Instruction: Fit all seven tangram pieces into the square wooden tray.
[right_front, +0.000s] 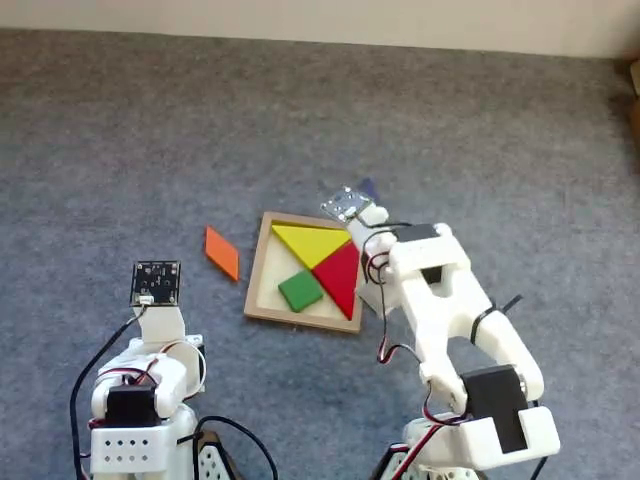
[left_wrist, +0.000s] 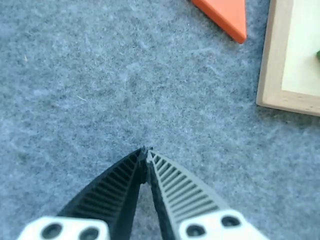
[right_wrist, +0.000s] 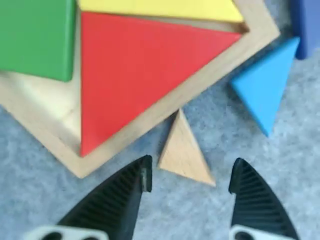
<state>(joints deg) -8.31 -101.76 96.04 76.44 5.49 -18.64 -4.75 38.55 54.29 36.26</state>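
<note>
1. The small wooden triangle is lying flat on the grey mat, just beside the right rim of the tray, next to the red triangle.
2. The right gripper is being held over it with jaws spread, one each side, nothing gripped.
3. The left gripper is being held with tips pressed together, empty, left of the tray near the orange piece.
4. Handling is being judged as light, stiff, thin and smooth, so likely slippery. It is best pinched across opposite edges, low to the mat.
5. It is showing as pale unpainted wood with sharp corners.
</note>
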